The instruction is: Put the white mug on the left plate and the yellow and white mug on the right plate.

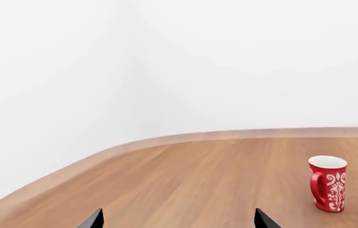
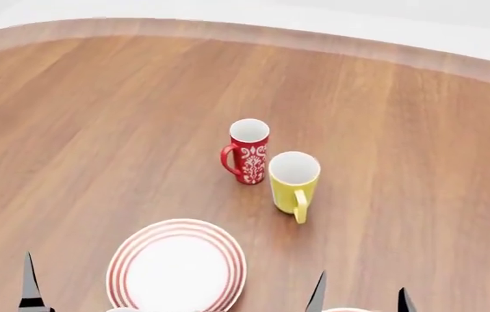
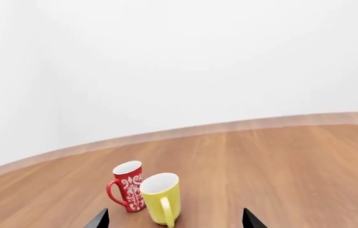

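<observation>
A small straight yellow mug with a white inside (image 2: 294, 184) stands upright near the middle of the round wooden table (image 2: 97, 117), its yellow loop handle turned toward the robot. Just beside it, on its far left side, stands a taller red mug with a white ornament pattern (image 2: 247, 151), handle pointing left; the 2 look touching or nearly so, and I cannot tell which. Both are empty.

A round white plate with concentric red rings round its rim (image 2: 177, 266) lies flat at the near edge of the head view, left of centre, with nothing on it. Only a thin sliver of a 2nd such plate (image 2: 346, 309) shows at the bottom edge, between the right gripper's dark fingertips. Of the large white mug, only a sliver of the rim shows at the bottom edge of the head view, by the left plate.

The left gripper (image 1: 177, 219) shows 2 black fingertips set wide apart over bare tabletop, holding nothing. The right gripper (image 3: 175, 219) likewise has its fingertips spread, empty, with the yellow mug in front of them and well apart from them.
</observation>
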{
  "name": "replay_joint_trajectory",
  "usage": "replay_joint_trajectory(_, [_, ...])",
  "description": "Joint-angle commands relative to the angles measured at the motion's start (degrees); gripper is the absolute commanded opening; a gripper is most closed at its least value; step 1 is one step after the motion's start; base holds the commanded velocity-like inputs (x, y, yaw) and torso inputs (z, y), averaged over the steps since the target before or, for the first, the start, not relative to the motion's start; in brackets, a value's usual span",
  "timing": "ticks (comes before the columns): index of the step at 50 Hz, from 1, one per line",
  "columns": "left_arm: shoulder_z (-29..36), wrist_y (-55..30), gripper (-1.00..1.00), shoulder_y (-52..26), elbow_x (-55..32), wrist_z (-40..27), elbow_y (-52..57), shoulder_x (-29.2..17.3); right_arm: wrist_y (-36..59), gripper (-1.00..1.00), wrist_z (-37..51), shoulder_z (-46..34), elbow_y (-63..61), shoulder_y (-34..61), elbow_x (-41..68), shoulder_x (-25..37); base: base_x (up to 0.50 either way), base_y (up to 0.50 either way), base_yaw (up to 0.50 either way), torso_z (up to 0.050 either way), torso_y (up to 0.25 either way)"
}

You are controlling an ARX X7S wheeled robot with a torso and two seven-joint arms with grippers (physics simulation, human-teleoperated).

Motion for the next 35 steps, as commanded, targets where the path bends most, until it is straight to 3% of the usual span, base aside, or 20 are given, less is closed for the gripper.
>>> replay_joint_trajectory(1, [-0.75,0.83,1.00,2.08,-0.20,1.60,0.90,1.16,-0.59,1.00,-0.79,0.93,-0.14,-1.56,-2.30,-0.77,0.48,0.14,0.00,0.000,0.000])
replay_joint_trajectory(20, [-0.30,0.30,1.00,1.25,-1.00,1.20,0.73,0.72,-0.08,1.00,0.06,0.23,-0.35,-1.07,-2.11,-0.10,0.01,0.00,0.00,0.000,0.000])
replay_joint_trajectory(35, [-3.21,-1.11,1.00,3.66,-3.82,-0.37,7.21,-0.63,7.72,1.00,-2.70,-1.26,-11.21,-6.76,-1.08,8.55,0.00,0.00,0.00,0.000,0.000])
